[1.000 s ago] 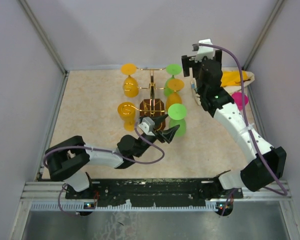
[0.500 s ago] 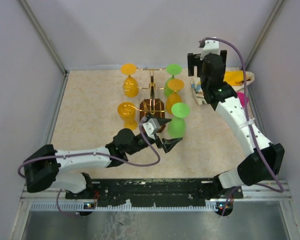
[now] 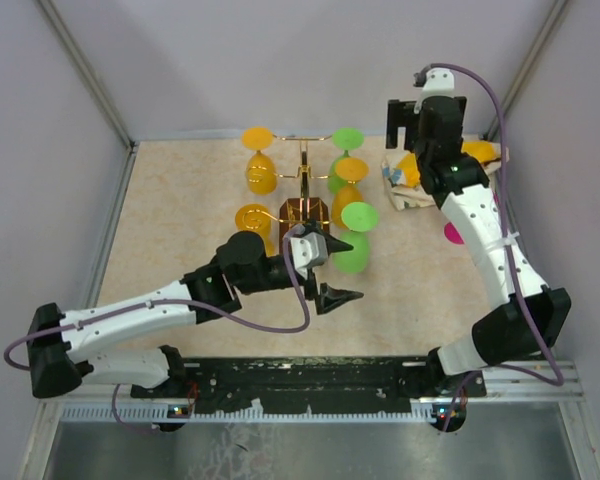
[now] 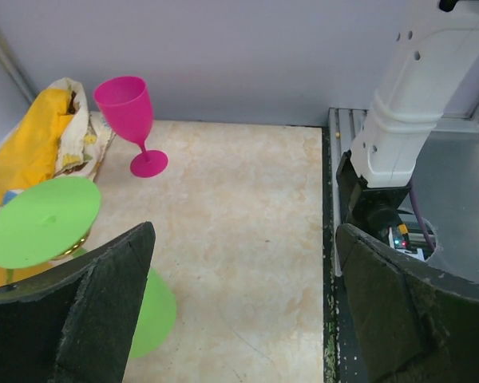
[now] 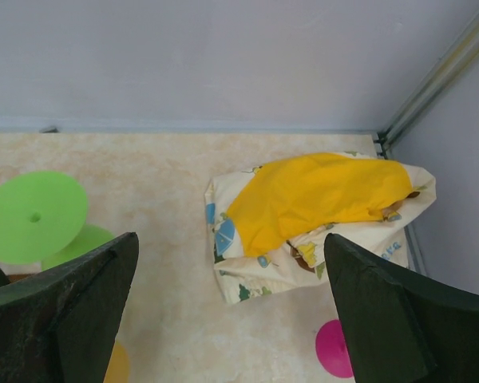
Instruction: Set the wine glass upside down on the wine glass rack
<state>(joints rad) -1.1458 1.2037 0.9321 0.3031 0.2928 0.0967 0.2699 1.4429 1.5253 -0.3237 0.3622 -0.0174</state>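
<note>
Left gripper (image 3: 342, 270): jaws spread wide, nothing between them. Position: just front-right of the wine glass rack (image 3: 305, 205). Both black fingers (image 4: 104, 311) are clear of any glass.

Green wine glass (image 3: 354, 240): on the rack's front-right arm, foot up, bowl down. In the left wrist view, gold wire shows directly under its foot disc. It is close to the left gripper but apart from it.

Other glasses at the rack, all foot up except the front-left one, which stands upright under its empty arm:
- back-left orange glass (image 3: 258, 160)
- front-left orange glass (image 3: 252, 222)
- back-right green glass (image 3: 346, 148)
- right orange glass (image 3: 350, 185), between the two green ones

Rack: upright on the beige table (image 3: 180, 200), brown wooden base visible at its centre.

Right gripper (image 5: 230, 239): jaws wide apart, empty. It is held high, well right of the rack and toward the back wall.

Printed cloth bundle (image 5: 319, 199), white with a yellow top: lies on the table right of the rack, at the back corner.

Pink wine glass (image 4: 128, 108): stands upright on the table, right of the rack and off it, touched by neither gripper.
</note>
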